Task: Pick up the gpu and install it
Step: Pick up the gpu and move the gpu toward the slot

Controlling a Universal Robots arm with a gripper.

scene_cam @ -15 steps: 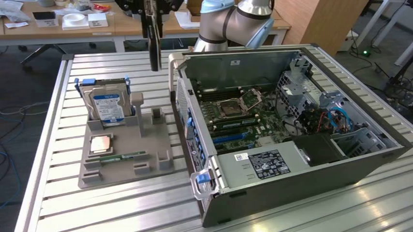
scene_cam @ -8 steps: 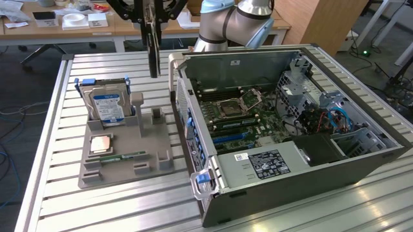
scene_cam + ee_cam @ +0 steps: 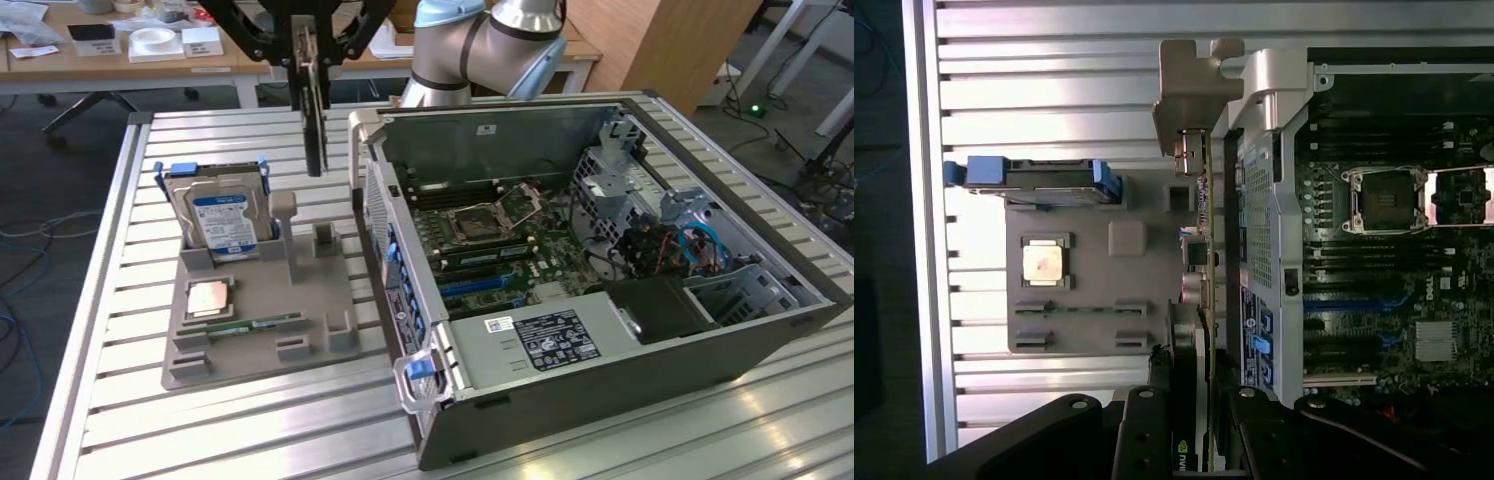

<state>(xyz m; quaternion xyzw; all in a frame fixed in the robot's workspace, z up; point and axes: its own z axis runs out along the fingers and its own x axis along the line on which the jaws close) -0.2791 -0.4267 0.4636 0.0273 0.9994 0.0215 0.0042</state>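
Pincer (image 3: 314, 58) (image 3: 1192, 425) points straight down from the grey and pale-blue arm (image 3: 497, 38), and its two black fingers (image 3: 1144, 432) are clamped on the upper end of the gpu (image 3: 316, 130) (image 3: 1196, 260). This is one thin card with a dark cooler face and a silver metal end bracket. It hangs edge-on and upright in the air. In the exterior view its lower end is off the tabletop (image 3: 200, 430) (image 3: 1054, 60) of slatted aluminium. It is above the strip between the grey moulded parts tray (image 3: 314, 345) (image 3: 1094, 300) and the open black computer case (image 3: 747, 330) (image 3: 1264, 110). In the wrist view the card runs just beside the case's side wall.

On the tray stands one silver hard drive with a blue-white label (image 3: 220, 222) (image 3: 1034, 180), upright in its slot. Near it lie one square copper-toned processor chip (image 3: 207, 298) (image 3: 1044, 262) and one narrow green memory stick (image 3: 254, 325).

On the exterior view's right, one case lies on its side with the panel off. Inside it are one green motherboard (image 3: 534, 250) (image 3: 1374, 290) and one open processor socket (image 3: 477, 225) (image 3: 1384, 195).
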